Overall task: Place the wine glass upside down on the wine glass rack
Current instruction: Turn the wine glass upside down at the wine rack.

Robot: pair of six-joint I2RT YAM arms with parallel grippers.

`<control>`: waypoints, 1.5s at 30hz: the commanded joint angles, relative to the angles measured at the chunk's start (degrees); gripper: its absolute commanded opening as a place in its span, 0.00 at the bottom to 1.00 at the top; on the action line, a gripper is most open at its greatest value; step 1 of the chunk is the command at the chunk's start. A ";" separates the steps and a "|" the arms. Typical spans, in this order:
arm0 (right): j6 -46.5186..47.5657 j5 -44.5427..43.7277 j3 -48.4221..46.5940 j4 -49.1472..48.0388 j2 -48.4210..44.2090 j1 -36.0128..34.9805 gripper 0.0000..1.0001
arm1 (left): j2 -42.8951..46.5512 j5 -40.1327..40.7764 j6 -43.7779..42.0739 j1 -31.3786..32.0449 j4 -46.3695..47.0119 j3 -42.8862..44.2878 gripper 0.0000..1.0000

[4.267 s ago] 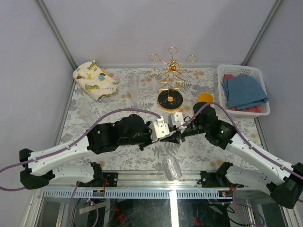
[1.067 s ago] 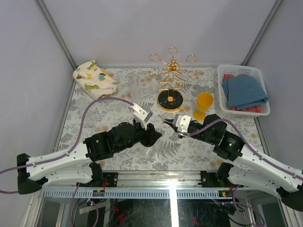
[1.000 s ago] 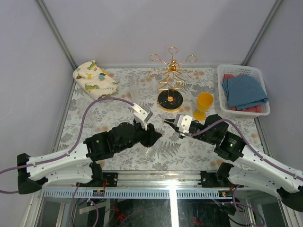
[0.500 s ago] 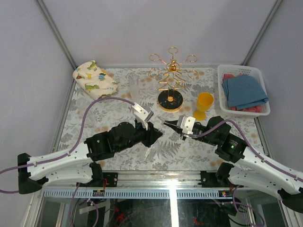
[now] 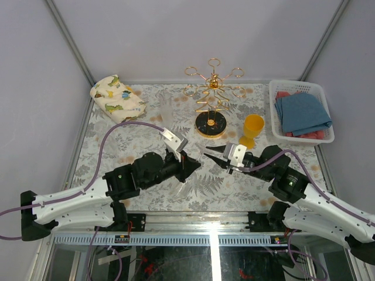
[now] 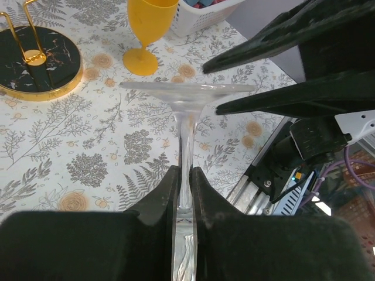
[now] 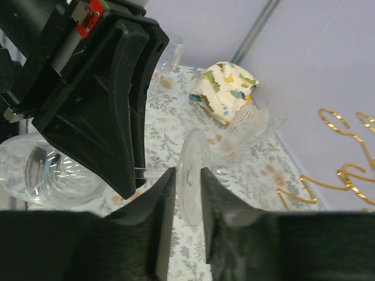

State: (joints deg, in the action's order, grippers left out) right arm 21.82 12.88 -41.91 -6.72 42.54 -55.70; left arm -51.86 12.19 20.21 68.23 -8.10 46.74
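Noted left hand (image 6: 185,175) clamped on the stem of the wine glass (image 6: 187,88), over the desk (image 5: 96,140) on the near side of the wine glass rack (image 5: 212,96), foot end toward the rack, and right hand (image 7: 187,175) parted, one finger either side of the foot's rim.

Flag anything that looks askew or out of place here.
The wine glass is held on its side rather than upright. Its stem is pinched in the left claw, and its foot sits between the right claw's open jaws. Nothing looks spilled or broken.
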 commanded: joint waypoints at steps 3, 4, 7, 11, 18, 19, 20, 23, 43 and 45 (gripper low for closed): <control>-0.87 -3.65 -1.24 -2.70 -3.11 -0.20 0.42 | -0.76 1.39 -3.43 0.32 3.12 0.88 0.00; -0.89 -4.15 -1.24 -2.31 -3.52 -0.21 0.48 | -0.79 1.52 -3.64 0.28 3.40 0.77 0.00; -1.20 -5.66 -0.71 -0.92 -5.37 -0.20 0.60 | -0.61 2.19 -4.50 0.27 4.33 0.46 0.00; -2.46 -9.06 0.84 0.91 -8.57 -0.15 0.63 | -1.05 2.97 -5.86 0.27 5.28 0.26 0.00; -7.50 -20.61 2.94 4.89 -13.02 -0.16 0.63 | -1.88 6.40 -10.10 0.13 12.79 -2.90 0.00; -8.82 -22.55 3.17 5.58 -13.38 -0.19 0.63 | -2.40 6.73 -10.56 0.04 13.05 -2.67 0.00; -9.93 -23.87 3.35 6.37 -13.67 -0.20 0.63 | -3.05 6.80 -10.96 -0.18 12.85 -2.19 0.00; -13.80 -26.19 4.18 8.06 -14.52 -0.21 0.63 | -5.00 6.71 -11.71 -0.90 12.34 -0.78 0.00; -21.30 -25.72 7.42 10.64 -13.24 -0.20 0.64 | -12.40 -14.63 -4.04 -23.28 0.04 6.23 0.00; -21.35 -25.93 7.81 10.25 -13.22 -0.20 0.64 | -13.29 -13.09 -4.38 -23.29 -1.88 7.67 0.00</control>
State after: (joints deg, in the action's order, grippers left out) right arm 1.41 -12.56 -34.09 5.02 29.06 -55.77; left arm -63.92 -3.90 15.84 45.21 -6.94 50.61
